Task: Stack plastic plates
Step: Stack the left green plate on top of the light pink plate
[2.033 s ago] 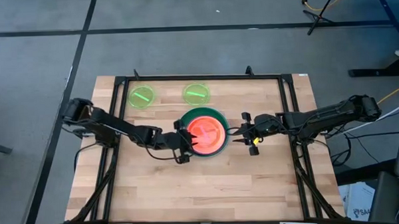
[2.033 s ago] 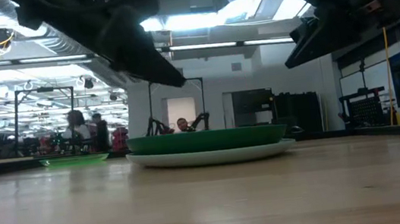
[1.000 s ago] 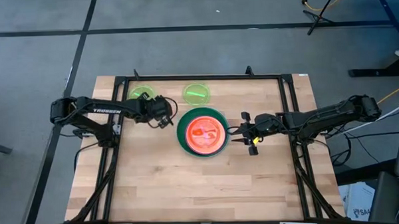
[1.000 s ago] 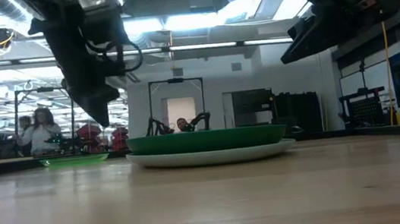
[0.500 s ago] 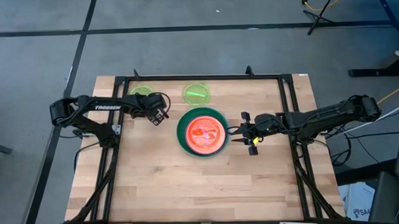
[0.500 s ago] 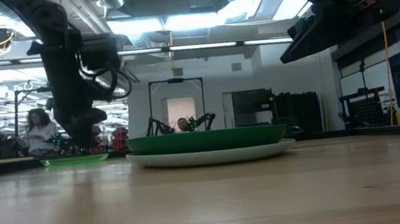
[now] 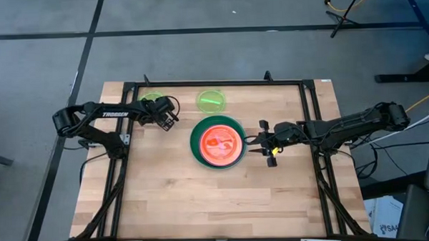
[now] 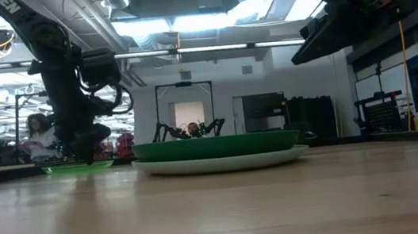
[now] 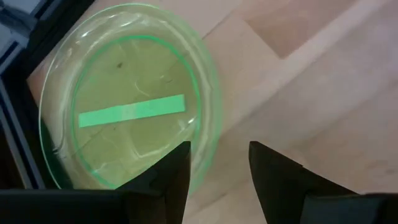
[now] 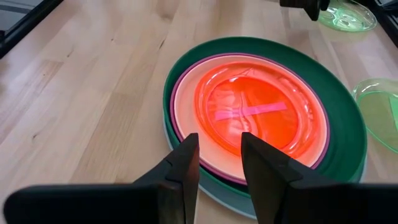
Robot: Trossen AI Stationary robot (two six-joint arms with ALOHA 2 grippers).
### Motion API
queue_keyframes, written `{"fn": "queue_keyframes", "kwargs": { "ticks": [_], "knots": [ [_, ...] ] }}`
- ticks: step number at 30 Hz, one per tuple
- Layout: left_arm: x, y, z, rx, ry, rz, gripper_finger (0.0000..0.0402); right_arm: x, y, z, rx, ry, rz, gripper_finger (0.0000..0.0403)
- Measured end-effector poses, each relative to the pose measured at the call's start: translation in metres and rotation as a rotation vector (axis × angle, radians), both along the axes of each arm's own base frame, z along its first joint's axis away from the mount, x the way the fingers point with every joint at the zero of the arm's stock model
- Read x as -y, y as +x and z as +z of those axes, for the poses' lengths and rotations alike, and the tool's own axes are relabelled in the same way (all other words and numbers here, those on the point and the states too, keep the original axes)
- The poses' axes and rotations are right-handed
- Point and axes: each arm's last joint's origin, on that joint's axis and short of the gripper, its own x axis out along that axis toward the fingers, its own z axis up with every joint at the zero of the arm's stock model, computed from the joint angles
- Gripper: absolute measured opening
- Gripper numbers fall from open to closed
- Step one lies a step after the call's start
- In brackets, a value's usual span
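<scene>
While your stack [image 7: 217, 142] of bigger plates is sitting mid-table, two lime plates are waiting at the far edge. Your left gripper [image 9: 214, 163] is hanging spread over the rim of one lime plate [image 9: 127, 96]; the other [image 7: 211, 100] is lying beside it. Your right gripper [image 10: 219, 155] is idling, spread, beside the stack.

Two small plates [image 7: 211, 100] lie behind the stack [image 7: 217, 142].

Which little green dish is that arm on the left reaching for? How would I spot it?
Start at the big stack of plates in the table's middle. Two translucent lime plates lie behind it by the far edge. It is the lime plate under the left end effector, nearest the corner; its twin lies uncovered.
</scene>
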Motion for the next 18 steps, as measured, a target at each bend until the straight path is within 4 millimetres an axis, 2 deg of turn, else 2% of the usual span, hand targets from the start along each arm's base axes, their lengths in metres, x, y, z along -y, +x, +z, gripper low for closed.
{"fn": "queue_keyframes", "kwargs": {
  "ticks": [6, 18],
  "knots": [
    [-0.009, -0.007, -0.004, 0.027, 0.009, 0.041, 0.0156, 0.0, 0.0, 0.0, 0.0, 0.0, 0.0, 0.011],
    [-0.013, -0.019, -0.017, 0.056, 0.013, 0.051, 0.0155, 0.0, 0.0, 0.0, -0.001, -0.001, -0.002, 0.011]
  ]
}}
